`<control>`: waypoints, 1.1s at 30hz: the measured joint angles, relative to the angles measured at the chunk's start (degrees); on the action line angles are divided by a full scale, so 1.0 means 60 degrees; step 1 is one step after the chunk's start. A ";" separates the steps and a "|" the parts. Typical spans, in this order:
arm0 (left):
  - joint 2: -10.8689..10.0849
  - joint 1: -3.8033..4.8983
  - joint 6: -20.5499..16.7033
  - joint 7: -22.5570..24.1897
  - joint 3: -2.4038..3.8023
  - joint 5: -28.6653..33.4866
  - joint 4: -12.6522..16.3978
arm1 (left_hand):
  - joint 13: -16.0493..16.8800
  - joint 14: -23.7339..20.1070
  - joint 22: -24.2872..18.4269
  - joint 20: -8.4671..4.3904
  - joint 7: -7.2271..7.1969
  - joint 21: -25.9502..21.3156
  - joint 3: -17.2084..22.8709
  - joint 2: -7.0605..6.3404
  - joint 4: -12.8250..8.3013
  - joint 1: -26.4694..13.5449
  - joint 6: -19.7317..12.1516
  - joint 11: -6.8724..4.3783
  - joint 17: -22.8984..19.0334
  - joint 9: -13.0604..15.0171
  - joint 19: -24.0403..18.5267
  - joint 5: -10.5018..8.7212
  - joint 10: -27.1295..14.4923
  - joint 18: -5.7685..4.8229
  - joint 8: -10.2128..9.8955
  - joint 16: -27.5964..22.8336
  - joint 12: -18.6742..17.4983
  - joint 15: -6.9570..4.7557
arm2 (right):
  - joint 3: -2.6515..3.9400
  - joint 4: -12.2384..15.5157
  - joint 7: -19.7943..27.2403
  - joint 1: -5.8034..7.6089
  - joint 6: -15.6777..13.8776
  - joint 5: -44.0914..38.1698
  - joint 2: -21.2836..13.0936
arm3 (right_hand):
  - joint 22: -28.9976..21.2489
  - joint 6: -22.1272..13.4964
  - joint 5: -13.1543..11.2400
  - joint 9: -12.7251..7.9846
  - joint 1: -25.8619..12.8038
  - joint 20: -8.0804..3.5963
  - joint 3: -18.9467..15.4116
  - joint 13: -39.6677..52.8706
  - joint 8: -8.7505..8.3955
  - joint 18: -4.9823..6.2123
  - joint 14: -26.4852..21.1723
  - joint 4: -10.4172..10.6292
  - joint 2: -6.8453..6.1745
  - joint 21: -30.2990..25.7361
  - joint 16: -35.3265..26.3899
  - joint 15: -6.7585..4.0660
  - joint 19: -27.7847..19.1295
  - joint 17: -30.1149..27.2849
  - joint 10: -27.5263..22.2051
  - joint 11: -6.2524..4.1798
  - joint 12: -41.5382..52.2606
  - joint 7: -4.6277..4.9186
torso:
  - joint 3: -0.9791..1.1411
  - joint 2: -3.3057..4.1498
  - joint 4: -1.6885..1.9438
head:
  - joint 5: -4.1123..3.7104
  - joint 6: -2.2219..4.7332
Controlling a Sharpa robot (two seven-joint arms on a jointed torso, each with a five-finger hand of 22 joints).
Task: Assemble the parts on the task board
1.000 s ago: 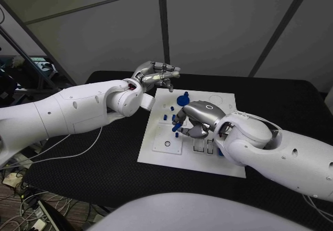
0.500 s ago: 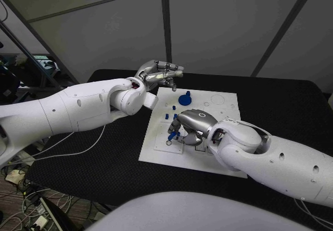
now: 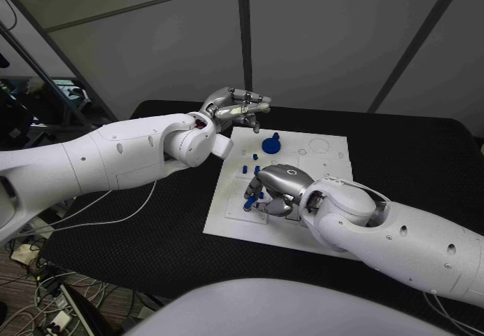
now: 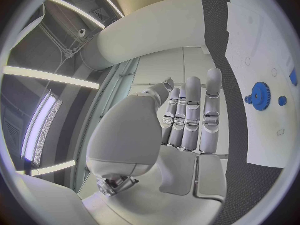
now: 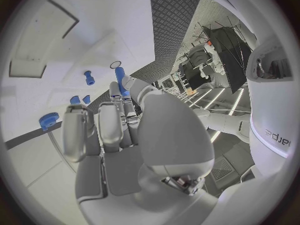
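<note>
— Blue is what we are seeing first: a slim blue peg (image 3: 250, 203) is sitting in the fingertips of the right hand (image 3: 278, 187), pinched there, with its lower end just above a small round hole on the task board (image 3: 324, 162). In the right wrist view the same blue peg (image 5: 120, 80) is sticking out past the fingers (image 5: 115, 116), which are lying close together, next to the ring of that hole.

— And the board itself?

— The white board is lying at the centre of the black table (image 3: 424, 150). Toward twelve o'clock on it we are seeing a blue gear (image 3: 271, 145); a few short blue pins (image 3: 250, 169) are standing between the gear and the right hand.

— The left hand?

— The left hand (image 3: 236, 106) is hovering off the board's eleven o'clock corner, over the table. We are seeing its fingers (image 4: 195, 116) lying side by side, pressed together, holding nothing.
</note>
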 measured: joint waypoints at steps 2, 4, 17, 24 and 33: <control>0.0000 0.0000 0.0002 -0.0001 0.0000 0.0000 -0.0002 | 0.0000 0.0000 0.0000 0.0000 0.0000 0.0000 0.0000 0.0000 0.0000 0.0000 0.0000 0.0000 0.0000 0.0000 0.0000 0.0000 0.0000 -0.0001 0.0000 0.0000 0.0000 0.0000 | 0.0000 -0.0027 0.0003 -0.0007 0.0029 0.0000 0.0010 | 0.0000 0.0000 0.0000 -0.0001 0.0000 0.0000 0.0000 0.0004 0.0000 0.0000 0.0000 0.0000 0.0000 0.0000 0.0000 0.0000 0.0000 0.0000 0.0000 0.0000 0.0000 0.0000 | -0.0001 -0.0001 0.0000 | 0.0011 0.0000; 0.0000 0.0000 0.0005 -0.0002 0.0000 0.0000 -0.0002 | 0.0000 0.0000 0.0000 0.0000 0.0000 0.0000 0.0000 0.0000 0.0000 0.0000 0.0000 0.0000 0.0001 0.0000 0.0000 0.0000 0.0000 -0.0001 0.0000 0.0000 0.0000 0.0000 | -0.0002 -0.0053 0.0004 -0.0013 0.0060 0.0001 0.0020 | 0.0000 -0.0001 0.0000 -0.0002 0.0000 0.0000 0.0000 0.0008 -0.0001 0.0000 0.0000 0.0000 0.0000 0.0000 0.0000 0.0000 0.0000 0.0000 0.0000 0.0000 0.0000 0.0000 | -0.0002 -0.0001 0.0000 | 0.0018 0.0000; 0.0002 0.0000 0.0019 -0.0009 0.0000 0.0000 0.0004 | 0.0000 0.0000 0.0001 0.0000 0.0000 0.0000 0.0000 0.0000 0.0000 0.0000 0.0000 0.0000 0.0001 0.0000 0.0000 0.0000 0.0000 0.0000 -0.0001 0.0000 0.0000 0.0000 | 0.0012 -0.0274 -0.0012 -0.0058 0.0157 -0.0038 0.0139 | 0.0000 0.0017 0.0036 -0.0009 0.0000 0.0000 -0.0001 0.0007 0.0028 0.0000 0.0000 0.0000 -0.0001 0.0000 0.0000 0.0000 0.0000 -0.0001 -0.0001 0.0000 0.0000 -0.0024 | -0.0001 -0.0001 -0.0009 | 0.0062 0.0000; 0.0013 0.0001 0.0026 -0.0013 0.0000 0.0000 0.0004 | 0.0000 0.0000 0.0002 0.0000 0.0000 0.0000 0.0000 0.0000 0.0000 0.0000 0.0000 0.0000 0.0002 0.0000 0.0000 0.0000 0.0001 -0.0001 -0.0002 0.0000 0.0000 0.0000 | -0.0013 -0.0420 -0.0047 -0.0111 0.0225 -0.0101 0.0258 | -0.0001 0.0015 0.0036 -0.0007 0.0000 0.0000 -0.0002 0.0005 0.0030 0.0001 0.0000 -0.0001 -0.0001 0.0000 0.0000 0.0000 0.0000 -0.0002 -0.0001 0.0000 -0.0011 -0.0026 | -0.0001 0.0000 -0.0010 | 0.0071 0.0000; 0.0023 0.0001 0.0030 -0.0017 0.0000 0.0000 0.0000 | 0.0000 0.0000 0.0002 0.0000 0.0000 0.0000 0.0000 0.0000 0.0000 0.0000 0.0000 0.0000 0.0002 0.0000 0.0000 0.0000 0.0001 0.0000 -0.0002 0.0000 -0.0001 0.0000 | -0.0171 -0.0413 -0.0056 -0.0083 0.0220 -0.0250 0.0358 | -0.0001 0.0002 0.0036 -0.0002 0.0000 0.0000 -0.0002 0.0004 0.0028 0.0000 0.0000 -0.0001 -0.0001 0.0000 0.0000 0.0000 0.0000 -0.0002 -0.0002 0.0001 -0.0011 -0.0038 | -0.0001 -0.0001 -0.0009 | 0.0114 0.0000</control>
